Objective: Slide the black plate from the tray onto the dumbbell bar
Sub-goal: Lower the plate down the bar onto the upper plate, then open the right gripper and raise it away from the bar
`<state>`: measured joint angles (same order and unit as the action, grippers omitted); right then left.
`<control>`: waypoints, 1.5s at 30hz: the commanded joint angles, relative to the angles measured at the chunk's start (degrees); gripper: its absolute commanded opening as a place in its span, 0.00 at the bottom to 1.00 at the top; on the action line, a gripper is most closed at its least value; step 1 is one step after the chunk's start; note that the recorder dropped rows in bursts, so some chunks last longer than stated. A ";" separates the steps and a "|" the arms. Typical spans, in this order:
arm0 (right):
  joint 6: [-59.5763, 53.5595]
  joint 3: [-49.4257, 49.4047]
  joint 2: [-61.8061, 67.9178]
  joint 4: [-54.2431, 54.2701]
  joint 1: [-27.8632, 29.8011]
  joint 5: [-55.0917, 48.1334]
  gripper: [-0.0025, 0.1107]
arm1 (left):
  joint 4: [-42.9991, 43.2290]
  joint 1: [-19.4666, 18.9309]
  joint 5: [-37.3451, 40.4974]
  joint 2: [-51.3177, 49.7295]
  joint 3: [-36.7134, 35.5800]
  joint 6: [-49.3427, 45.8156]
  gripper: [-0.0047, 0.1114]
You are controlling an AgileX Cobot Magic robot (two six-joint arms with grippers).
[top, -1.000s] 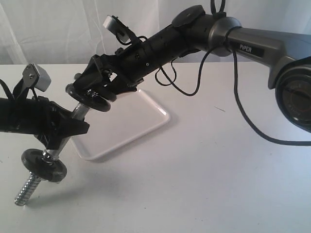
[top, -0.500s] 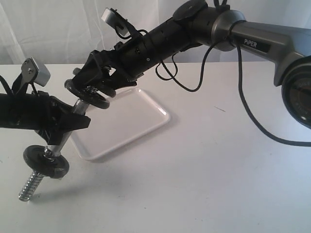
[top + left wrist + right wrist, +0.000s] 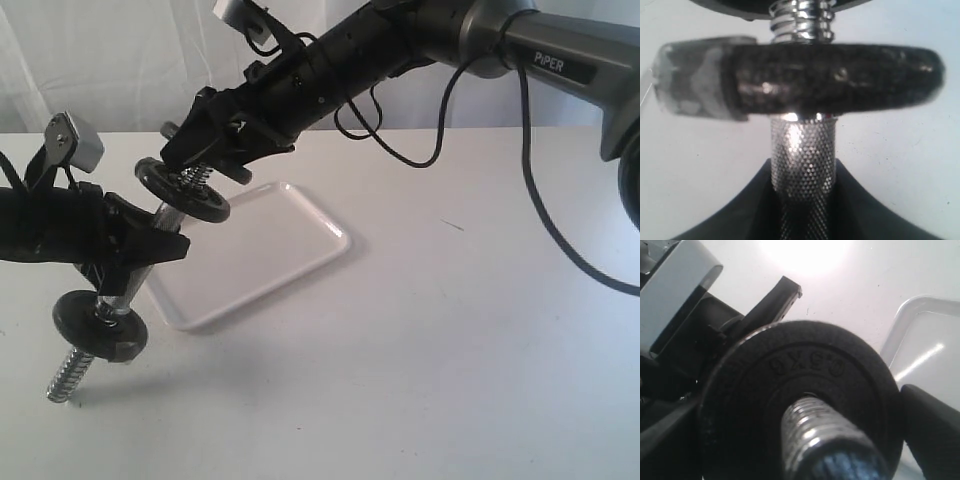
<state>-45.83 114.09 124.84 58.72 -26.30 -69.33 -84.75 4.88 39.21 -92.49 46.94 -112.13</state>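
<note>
While the left pincer [image 3: 125,262] clamps the dumbbell bar [image 3: 150,235], the black plate [image 3: 183,191] sits threaded between the right pincer's [image 3: 200,165] spread fingers.

Flat white matte tabletop [image 3: 450,350], pale curtain behind; 1 shallow white rectangular plastic tray [image 3: 300,250] with rounded corners lies directly on it, left of centre, set at an angle.

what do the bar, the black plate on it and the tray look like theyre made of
The dumbbell bar looks like chromed steel: bright glints, knurled middle, threaded end. The black plate seems cast metal with a matte, pebbled black coat and raised lettering, though rubber or plastic can't be excluded. The tray looks like glossy white plastic, possibly enamel.
</note>
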 commanded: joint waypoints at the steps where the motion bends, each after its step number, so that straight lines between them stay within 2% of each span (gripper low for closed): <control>1: 1.26 0.56 -1.52 5.73 -0.01 -0.63 0.70 | -7.76 0.53 10.33 2.51 1.81 -1.61 0.04; 5: 4.62 0.56 -0.55 5.50 -0.01 -0.63 0.73 | -7.76 0.53 10.33 2.51 1.81 -1.61 0.04; 14: 6.50 0.56 -0.17 2.20 -0.01 -0.63 0.93 | -7.76 0.53 10.33 2.51 1.81 -1.49 0.04; 18: 5.49 0.56 -0.92 2.01 -0.01 -0.63 0.95 | -7.76 0.53 9.24 2.51 1.81 -0.34 0.04; 25: 3.68 0.66 -4.51 -2.63 0.84 -0.63 0.95 | -9.06 0.53 0.13 2.51 1.81 4.49 0.04; 29: 3.90 0.66 -10.15 -14.59 2.16 -0.63 0.95 | -13.33 0.53 -8.70 2.51 1.81 7.74 0.04; 35: 4.48 0.66 -13.93 -20.76 2.39 -0.63 0.95 | -13.33 0.53 -19.47 2.51 1.81 15.59 0.04; 41: 14.02 0.66 -13.99 -32.17 2.39 -0.63 0.95 | -13.33 0.53 -29.91 2.51 1.81 26.68 0.04; 45: 19.36 0.66 -13.99 -39.18 2.39 -0.63 0.95 | -13.33 0.53 -33.73 2.51 1.81 34.21 0.04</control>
<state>-29.69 114.67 111.43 22.95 -24.32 -69.93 -92.20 5.48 2.43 -93.53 46.37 -83.05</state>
